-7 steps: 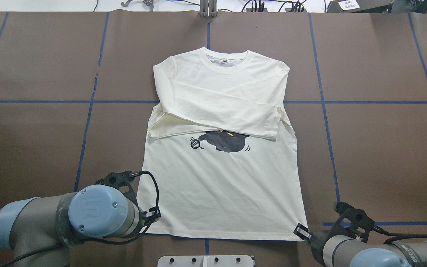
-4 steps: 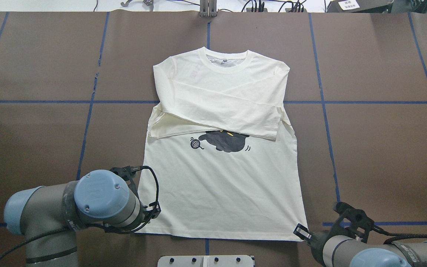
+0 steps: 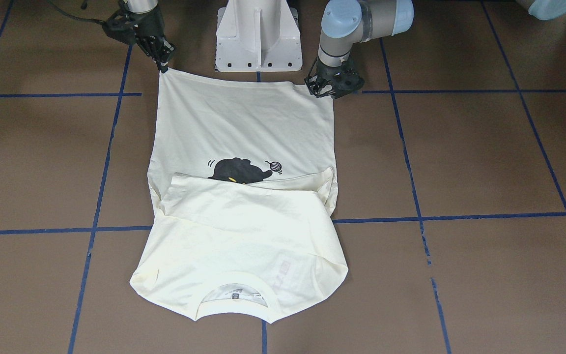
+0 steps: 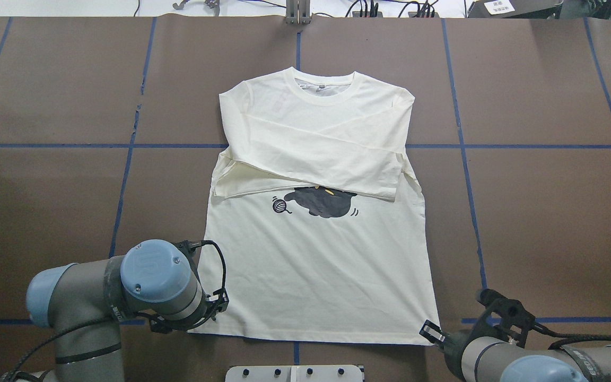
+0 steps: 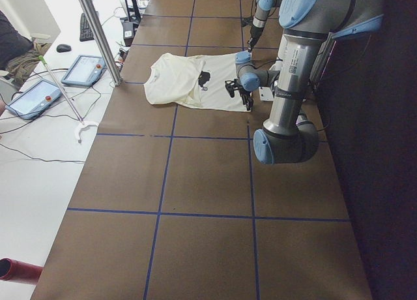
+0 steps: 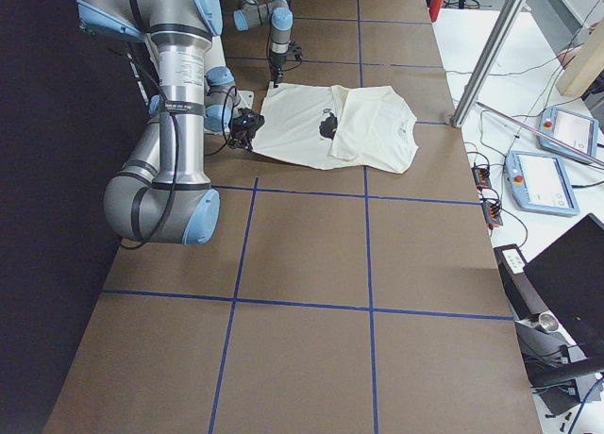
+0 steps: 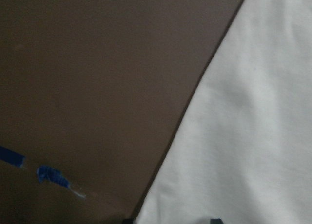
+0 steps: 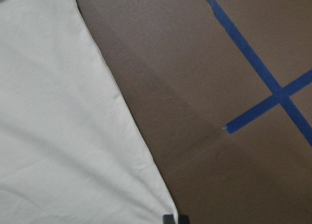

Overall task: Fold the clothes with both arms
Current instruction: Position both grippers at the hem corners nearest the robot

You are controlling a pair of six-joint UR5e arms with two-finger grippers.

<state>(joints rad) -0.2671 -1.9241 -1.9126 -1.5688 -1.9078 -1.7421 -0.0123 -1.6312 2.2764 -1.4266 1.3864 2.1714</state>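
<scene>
The cream-white shirt (image 4: 316, 265) lies flat on the brown table, collar away from me, with both sleeves folded across the chest. They cover the top of the black cat print (image 4: 324, 204). My left gripper (image 3: 331, 91) stands open over the hem's left corner. In the left wrist view the shirt (image 7: 243, 136) edge runs down between its spread fingertips. My right gripper (image 3: 163, 68) is shut on the hem's right corner. In the right wrist view the shirt (image 8: 63, 136) corner ends at its closed fingertips.
The white pedestal base (image 3: 258, 34) stands just behind the hem, between the two arms. Blue tape lines (image 4: 125, 175) grid the brown table (image 4: 549, 212). A metal pole (image 5: 98, 32) and tablets (image 5: 32, 98) stand beyond the far edge.
My left arm has lowered toward the table and its gripper now sits at the hem's left corner. The right arm and the shirt have not moved.
</scene>
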